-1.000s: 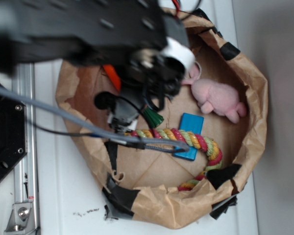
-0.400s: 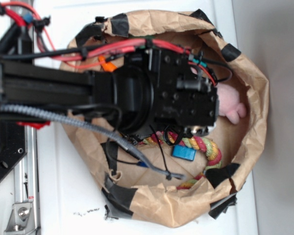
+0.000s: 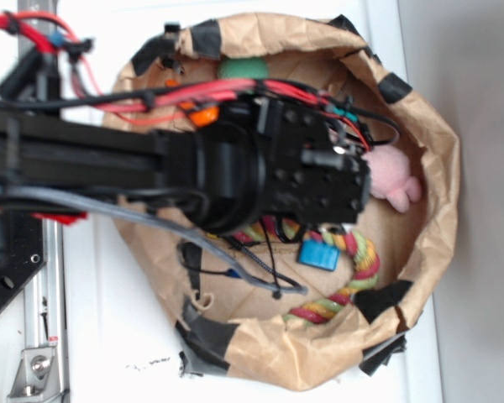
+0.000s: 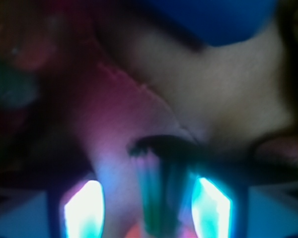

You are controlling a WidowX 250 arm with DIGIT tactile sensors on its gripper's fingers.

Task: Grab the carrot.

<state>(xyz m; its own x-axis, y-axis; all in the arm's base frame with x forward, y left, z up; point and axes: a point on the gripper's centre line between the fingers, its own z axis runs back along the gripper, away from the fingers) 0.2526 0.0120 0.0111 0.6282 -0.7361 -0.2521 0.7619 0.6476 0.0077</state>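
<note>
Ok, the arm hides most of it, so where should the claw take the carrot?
Across the thick end by the green top, probably from straight above. In the wrist view the carrot lies lengthwise between the open claw's fingers, so closing would pinch its narrow width.

— Arm (image 3: 84,164)? 
— Reaches in from the left, black, level across the frame, wrist block at its end, red and black cables along it.
— Hand (image 4: 148,198)? 
— Points down; two pale fingers (image 4: 84,208) apart at the wrist view's bottom edge.
</note>
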